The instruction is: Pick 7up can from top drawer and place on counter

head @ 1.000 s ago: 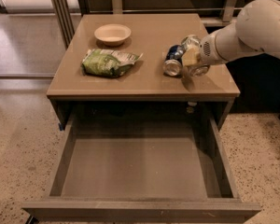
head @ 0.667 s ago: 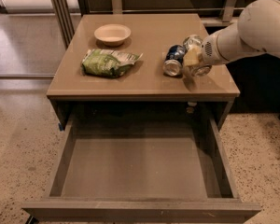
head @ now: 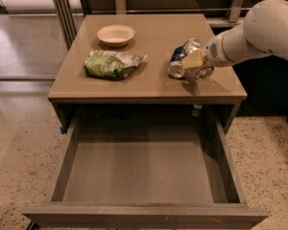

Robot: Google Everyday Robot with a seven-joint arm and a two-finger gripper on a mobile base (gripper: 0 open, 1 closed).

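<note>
My gripper (head: 196, 61) is over the right part of the counter (head: 149, 85), reaching in from the right on a white arm. It is opening around the 7up can (head: 193, 47), a silver-white can tilted with its shiny lower end close to the counter top. A tan finger pad (head: 192, 60) lies across the can's side. I cannot tell whether the can touches the counter. The top drawer (head: 144, 176) is pulled fully open below the counter and nothing lies in it.
A dark blue can (head: 175, 61) lies on its side right beside the 7up can, on its left. A green snack bag (head: 111, 63) lies at the counter's left middle, a beige bowl (head: 115, 34) behind it. Speckled floor surrounds the drawer.
</note>
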